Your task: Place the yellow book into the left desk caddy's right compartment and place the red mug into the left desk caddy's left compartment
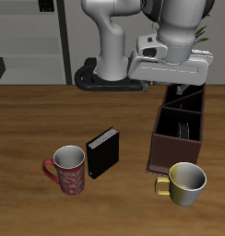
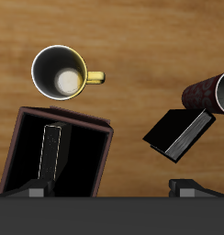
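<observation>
Gripper [image 1: 183, 90], jaws open and empty, hovers above the left desk caddy [image 1: 159, 140]; descending carelessly could strike its wall.

The arm [image 1: 119, 37] is made of fat, round, white and grey parts on a black base [image 1: 110, 78].

Simulated office-like room: wooden table [image 1: 31, 120], light grey shelving [image 1: 31, 37] behind.

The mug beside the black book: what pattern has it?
Red mug with whitish mottling; exterior view shows it best.
</observation>
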{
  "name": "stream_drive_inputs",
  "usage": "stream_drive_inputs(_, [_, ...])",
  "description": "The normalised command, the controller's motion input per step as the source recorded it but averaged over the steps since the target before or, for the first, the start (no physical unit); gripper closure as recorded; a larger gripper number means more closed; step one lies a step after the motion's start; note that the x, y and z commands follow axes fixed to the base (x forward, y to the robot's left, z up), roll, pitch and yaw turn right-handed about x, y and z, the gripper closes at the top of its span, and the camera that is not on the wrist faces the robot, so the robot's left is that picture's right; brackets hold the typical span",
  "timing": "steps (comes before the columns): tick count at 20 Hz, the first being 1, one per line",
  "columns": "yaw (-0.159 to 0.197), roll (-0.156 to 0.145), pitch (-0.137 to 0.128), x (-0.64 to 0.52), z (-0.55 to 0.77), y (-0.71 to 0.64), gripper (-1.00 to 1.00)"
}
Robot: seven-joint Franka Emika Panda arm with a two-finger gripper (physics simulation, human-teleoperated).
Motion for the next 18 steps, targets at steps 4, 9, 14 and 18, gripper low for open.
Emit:
stream_drive_inputs(4, [-0.026, -0.048, -0.049, 0.04, 0.24, -0.55, -1.00])
stream_drive_inputs(9, [-0.008, -0.061, -0.045, 0.02, 0.21, -0.69, -1.00])
stream_drive_inputs(14, [-0.015, -0.059, -0.033, 0.05, 0.15, -0.73, -1.00])
stream_drive_inputs(18, [-0.018, -0.035, -0.028, 0.03, 0.09, -0.39, -1.00])
